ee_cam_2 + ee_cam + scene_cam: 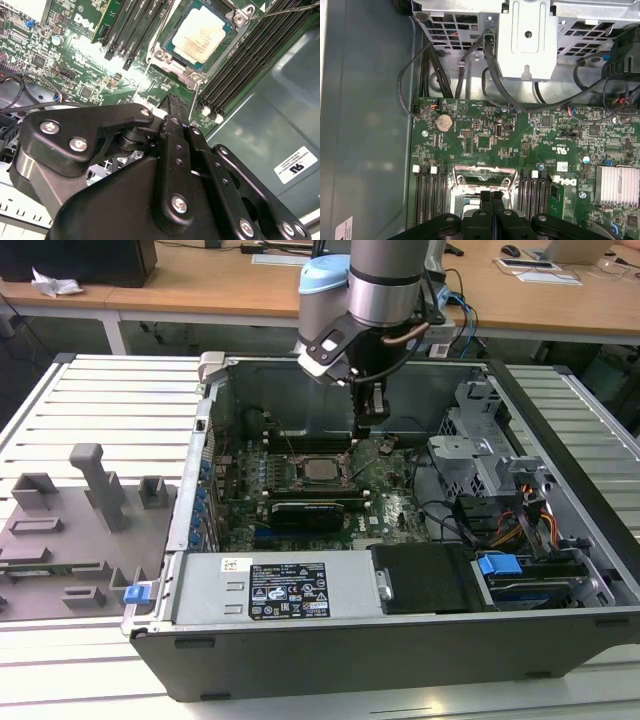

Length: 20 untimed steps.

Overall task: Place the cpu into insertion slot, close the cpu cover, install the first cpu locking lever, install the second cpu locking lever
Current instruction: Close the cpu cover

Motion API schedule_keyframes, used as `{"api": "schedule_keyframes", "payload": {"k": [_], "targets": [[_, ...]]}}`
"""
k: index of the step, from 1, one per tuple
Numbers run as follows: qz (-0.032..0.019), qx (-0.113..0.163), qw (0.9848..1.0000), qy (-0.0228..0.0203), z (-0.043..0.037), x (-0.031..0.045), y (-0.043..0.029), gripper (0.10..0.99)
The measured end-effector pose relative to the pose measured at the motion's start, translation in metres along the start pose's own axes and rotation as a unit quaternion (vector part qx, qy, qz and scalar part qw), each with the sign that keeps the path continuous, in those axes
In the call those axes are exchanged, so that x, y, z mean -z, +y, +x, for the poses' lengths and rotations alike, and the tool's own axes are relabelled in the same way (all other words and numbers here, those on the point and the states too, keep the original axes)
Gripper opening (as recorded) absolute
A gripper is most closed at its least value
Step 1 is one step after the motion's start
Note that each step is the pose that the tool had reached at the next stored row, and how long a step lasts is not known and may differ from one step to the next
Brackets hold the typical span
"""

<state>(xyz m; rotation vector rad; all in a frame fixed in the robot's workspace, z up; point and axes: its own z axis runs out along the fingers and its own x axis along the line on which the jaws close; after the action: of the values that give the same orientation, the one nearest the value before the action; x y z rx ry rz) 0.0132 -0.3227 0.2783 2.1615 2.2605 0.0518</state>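
Surface: a pale slatted metal tabletop [110,400] carries the whole setup, and wooden desks [200,285] run along the room behind it. At the exterior view's left, a grey fixture plate [70,530] with upright holders lies on the slats. Just beside it, an open computer case [400,650] lies on its side. A labelled power supply [288,590] sits along the case's near edge, with the green motherboard [395,505] behind it.

Task item: the cpu [320,469] sits flat in the insertion slot [294,468], pale metal top upward, between banks of long memory slots [240,65]. In the second wrist view the cpu cover [177,65] lies flat around the chip, which shows through its square window.

Tool: my arm [385,280] reaches down from above into the case. My gripper [372,430] hangs over the board, just to the exterior view's right of the cpu. My jaws are clenched together with nothing between them. In both wrist views the fingers [486,205] meet along a thin seam. A thin lever rod [192,100] stands tilted just beside my fingertips; I cannot tell whether it touches them.

Further right, a grey drive cage [480,455] and bundled cables [530,525] occupy the case.
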Motion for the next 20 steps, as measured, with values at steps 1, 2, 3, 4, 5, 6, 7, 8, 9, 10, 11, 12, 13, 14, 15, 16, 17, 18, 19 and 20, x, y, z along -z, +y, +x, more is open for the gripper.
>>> {"api": "schedule_keyframes", "payload": {"k": [1, 2, 3, 4, 5, 6, 7, 8, 9, 10, 11, 12, 13, 14, 15, 16, 17, 18, 19, 20], "targets": [[0.0, 0.0, 1.0, 0.0, 0.0, -0.0002, 0.0004, 0.106], [0.0, 0.0, 1.0, 0.0, 0.0, -0.0004, 0.0009, 0.106], [0.0, 0.0, 1.0, 0.0, -0.0001, -0.0008, 0.0019, 0.106], [0.0, 0.0, 1.0, 0.0, -0.0002, -0.0012, 0.003, 0.106], [0.0, 0.0, 1.0, 0.0, -0.0002, -0.0014, 0.0041, 0.106], [0.0, 0.0, 1.0, 0.0, -0.0002, -0.0019, 0.005, 0.106], [0.0, 0.0, 1.0, -0.0001, -0.0003, -0.0024, 0.0059, 0.106], [0.0, 0.0, 1.0, -0.0001, -0.0004, -0.0027, 0.0069, 0.106], [0.0, 0.0, 1.0, -0.0001, -0.0004, -0.0029, 0.0079, 0.106], [0.0, 0.0, 1.0, -0.0001, -0.0004, -0.003, 0.0086, 0.106], [0.0, 0.0, 1.0, -0.0001, -0.0005, -0.0032, 0.0094, 0.106], [0.0, 0.0, 1.0, -0.0001, -0.0005, -0.0032, 0.0101, 0.106], [0.0, 0.0, 1.0, -0.0001, -0.0006, -0.0033, 0.011, 0.106], [0.0, 0.0, 1.0, -0.0001, -0.0006, -0.0034, 0.0119, 0.106], [0.0, 0.0, 1.0, 0.0, -0.0007, -0.0036, 0.0136, 0.106], [0.0, 0.0, 1.0, 0.0, -0.0007, -0.0038, 0.0148, 0.106], [0.0, 0.001, 1.0, 0.0, -0.0008, -0.0039, 0.0156, 0.106], [0.0, 0.001, 1.0, 0.0, -0.0008, -0.0041, 0.017, 0.106], [0.0, 0.001, 1.0, 0.0, -0.0009, -0.0043, 0.018, 0.106], [0.0001, 0.001, 1.0, 0.0, -0.0009, -0.0045, 0.0189, 0.106]]}}
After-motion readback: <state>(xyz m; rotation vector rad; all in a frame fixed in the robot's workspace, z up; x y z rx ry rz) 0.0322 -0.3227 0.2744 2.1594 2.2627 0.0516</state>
